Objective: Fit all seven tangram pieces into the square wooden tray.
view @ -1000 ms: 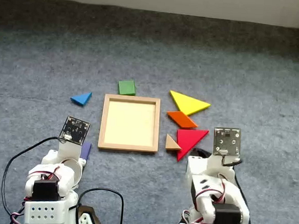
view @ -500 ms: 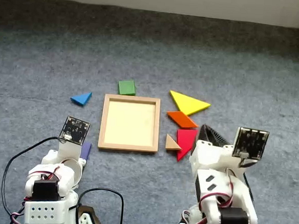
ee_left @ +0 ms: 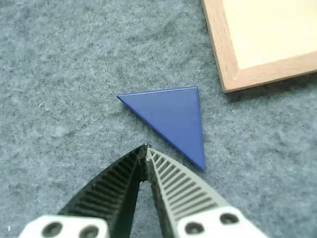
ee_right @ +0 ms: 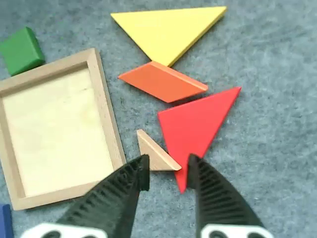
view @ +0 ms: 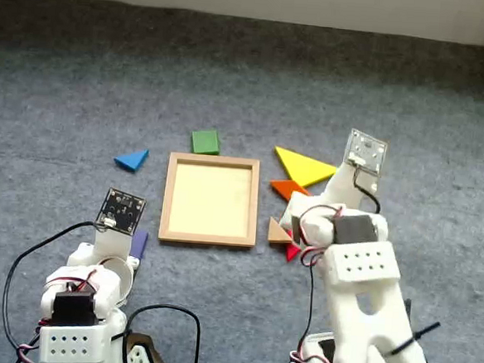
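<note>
The square wooden tray (view: 167, 198) lies empty in the middle of the carpet. My right gripper (ee_right: 167, 171) is open, just above the tip of the small tan triangle (ee_right: 153, 154) and the near corner of the red triangle (ee_right: 195, 124). Beyond them lie the orange parallelogram (ee_right: 162, 82) and the yellow triangle (ee_right: 168, 29). The green square (view: 204, 141) sits behind the tray, and a light blue triangle (view: 131, 159) lies to its left. My left gripper (ee_left: 146, 151) is shut, its tips at the edge of the dark blue triangle (ee_left: 173, 116) near the tray's corner (ee_left: 233, 74).
Grey carpet (view: 83, 79) covers the whole surface, with open room behind and to both sides of the pieces. The right arm (view: 346, 239) stretches over the red triangle in the high view. The left arm (view: 93, 291) sits folded at the front left.
The right arm has swung forward from its folded pose and now hangs over the red and tan triangles. The left arm and all pieces stay where they were.
</note>
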Tool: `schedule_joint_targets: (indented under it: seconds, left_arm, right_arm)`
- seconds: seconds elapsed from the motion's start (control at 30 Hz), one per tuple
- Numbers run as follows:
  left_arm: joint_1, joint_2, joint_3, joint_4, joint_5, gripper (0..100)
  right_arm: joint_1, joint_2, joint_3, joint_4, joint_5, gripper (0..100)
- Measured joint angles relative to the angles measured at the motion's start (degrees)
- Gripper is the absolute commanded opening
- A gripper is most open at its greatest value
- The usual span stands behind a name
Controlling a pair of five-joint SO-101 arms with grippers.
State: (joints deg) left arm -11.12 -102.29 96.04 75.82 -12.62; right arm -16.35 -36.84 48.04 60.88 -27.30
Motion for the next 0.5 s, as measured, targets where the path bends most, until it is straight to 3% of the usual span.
schedule_joint_targets:
  seconds: [0.5]
  left_arm:
    - [0.00,0.00,0.00,0.00,0.00,1]
  right_arm:
    - [-3.34,25.32,-13.80,-0.70,-10.29,37.7]
